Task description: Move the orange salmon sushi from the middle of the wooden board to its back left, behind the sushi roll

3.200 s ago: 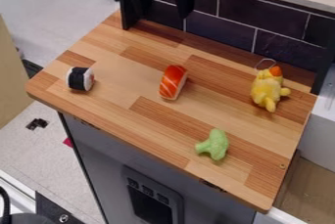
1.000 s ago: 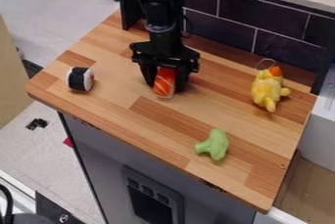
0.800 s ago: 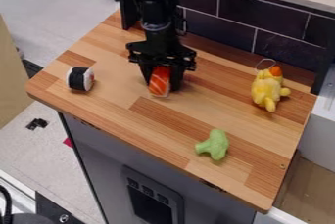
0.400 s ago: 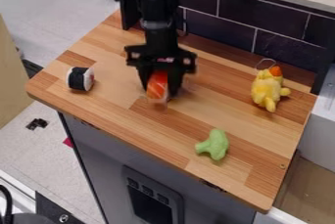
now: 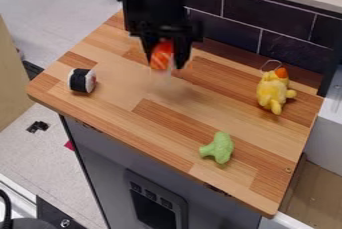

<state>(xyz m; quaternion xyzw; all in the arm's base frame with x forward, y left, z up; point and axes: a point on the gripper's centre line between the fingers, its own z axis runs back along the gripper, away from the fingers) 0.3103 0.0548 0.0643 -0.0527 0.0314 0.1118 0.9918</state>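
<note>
The black gripper (image 5: pixel 163 59) hangs over the back left part of the wooden counter, shut on the orange salmon sushi (image 5: pixel 161 55). The sushi is held between the fingers, off the wood, with a faint shadow on the counter below it. To the left lies a sushi roll (image 5: pixel 81 80) with a black band and white ends. A green broccoli toy (image 5: pixel 218 148) rests near the front right edge. The yellow plush bird (image 5: pixel 272 91) with an orange beak lies at the right.
The wooden counter (image 5: pixel 123 113) has a dark tiled wall (image 5: pixel 244 18) along its back. A black post stands at the back right corner, and a white box-like surface (image 5: pixel 330 128) lies beyond the right edge. The front edge drops to a grey cabinet.
The arm has come down over the salmon sushi from the top edge, taken hold of it, and lifted it off the counter. The roll, broccoli and bird have stayed put.
</note>
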